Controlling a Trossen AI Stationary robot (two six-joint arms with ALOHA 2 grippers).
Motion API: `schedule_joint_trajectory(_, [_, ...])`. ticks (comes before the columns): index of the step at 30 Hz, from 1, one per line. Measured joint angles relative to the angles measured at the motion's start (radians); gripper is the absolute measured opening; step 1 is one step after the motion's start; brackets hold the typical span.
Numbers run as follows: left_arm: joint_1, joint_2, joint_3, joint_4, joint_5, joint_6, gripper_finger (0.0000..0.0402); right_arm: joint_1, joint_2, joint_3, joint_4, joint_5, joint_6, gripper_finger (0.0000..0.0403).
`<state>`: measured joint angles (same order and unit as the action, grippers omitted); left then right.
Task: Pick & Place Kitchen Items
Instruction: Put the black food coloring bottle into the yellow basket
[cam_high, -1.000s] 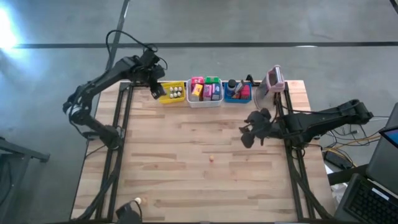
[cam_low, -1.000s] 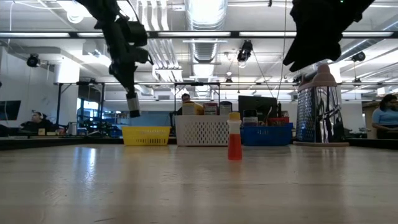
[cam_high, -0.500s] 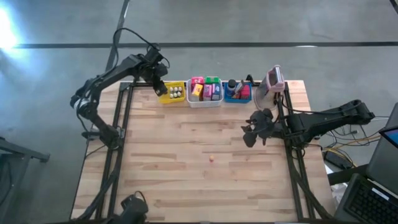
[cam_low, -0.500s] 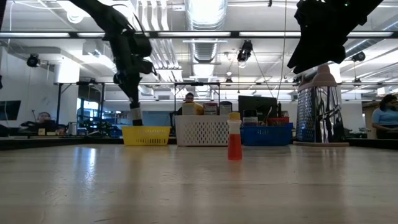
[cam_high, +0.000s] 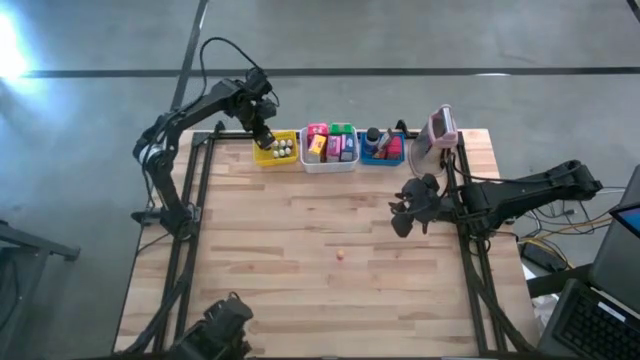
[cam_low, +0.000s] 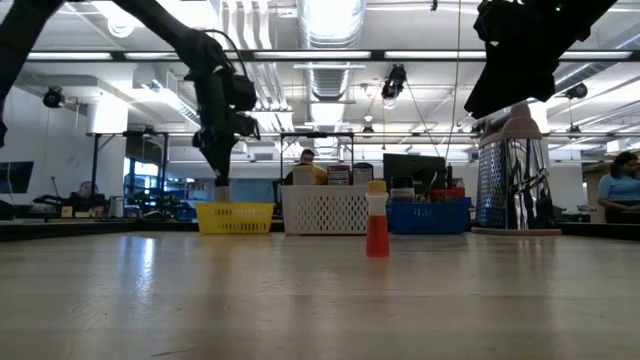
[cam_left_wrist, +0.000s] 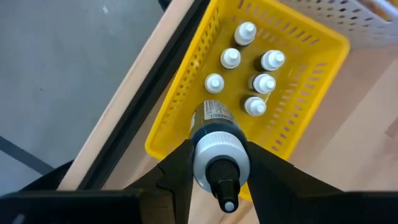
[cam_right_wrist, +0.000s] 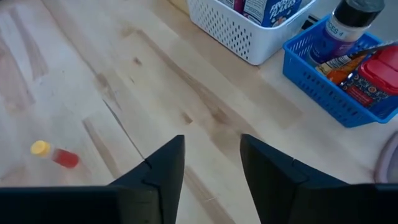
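We see a big wooden worktop (cam_high: 330, 280) with three bins along its far edge: a yellow plastic basket (cam_high: 275, 150), a white plastic basket (cam_high: 330, 150) full of bright packets, and a blue plastic basket (cam_high: 380, 147). A pink-grey upright device (cam_high: 440, 128) stands at the far right corner.

Our left hand (cam_left_wrist: 214, 180) is over the yellow basket, above its edge. Its two dark fingers are closed on a small dark bottle with a white cap (cam_left_wrist: 214, 155). Six small white-capped bottles (cam_left_wrist: 249, 74) already stand in that basket. We think the step now is putting this bottle in with them. Next the left hand should go lower over a free spot, then let go.

Our right hand (cam_right_wrist: 211, 162) hangs over the right side of the worktop. Its fingers are a little apart and hold nothing.

One small red bottle with a yellow cap (cam_right_wrist: 55, 154) stands alone near the middle of the worktop, well apart from the bins. We think it is next to pick up.

We cannot read the held bottle's label. The things in the blue basket are partly cut off. A dark shape at the near edge is too unclear to name.
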<state>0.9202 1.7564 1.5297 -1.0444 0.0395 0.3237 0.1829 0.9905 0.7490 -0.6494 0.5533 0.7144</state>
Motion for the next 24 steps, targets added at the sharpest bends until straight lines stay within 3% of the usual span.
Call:
schedule_joint_trajectory(16, [0.017, 0.076, 0.004, 0.025, 0.0, -0.004, 0.0131, 0.0, 0.0, -0.002, 0.001, 0.023, -0.034, 0.0118])
schedule_joint_trajectory(24, [0.021, 0.11, 0.007, 0.038, 0.002, -0.01, 0.0131, 0.0, 0.0, -0.002, 0.001, 0.026, -0.034, 0.0133])
